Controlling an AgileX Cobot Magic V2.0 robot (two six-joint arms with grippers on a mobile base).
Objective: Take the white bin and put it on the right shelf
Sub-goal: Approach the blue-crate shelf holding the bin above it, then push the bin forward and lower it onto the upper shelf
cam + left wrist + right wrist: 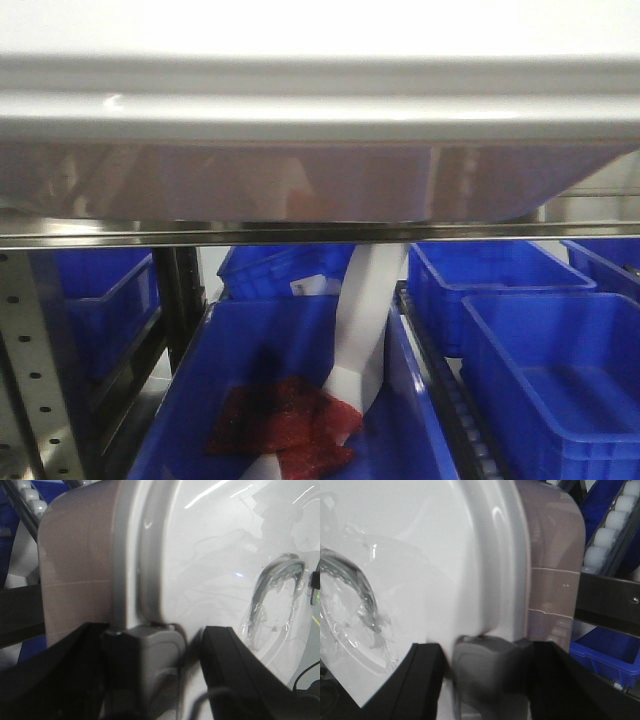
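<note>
Front view: the white bin [300, 180] fills the top of the frame, with its underside right at the shiny front rail of the right shelf [120, 240]. I can't tell if it's resting on the rail or just above it. If it's only partly on, that's my main worry, since letting go could tip it forward into the blue crates [540, 360] below. It could also catch its bottom edge on the rail if it's pushed in too low.

Left wrist view: the left gripper [160, 635] looks clamped on the bin's rim, with its black fingers [230, 665] either side of a gray clip [155, 655]. It's a small bite on a glossy lid, so it could slip or pop the clip. The recessed handle [280, 595] sits well off to the side, with nothing gripping it.

Right wrist view: it's the same deal here. The right gripper [487, 647] is closed on the opposite rim over a gray clip [490, 680], with white rollers [607, 535] near the bin's corner. If one arm pushes more than the other, the bin twists and could jam there.

Labels: there's no brand, sticker or writing I can read in any view.
</note>
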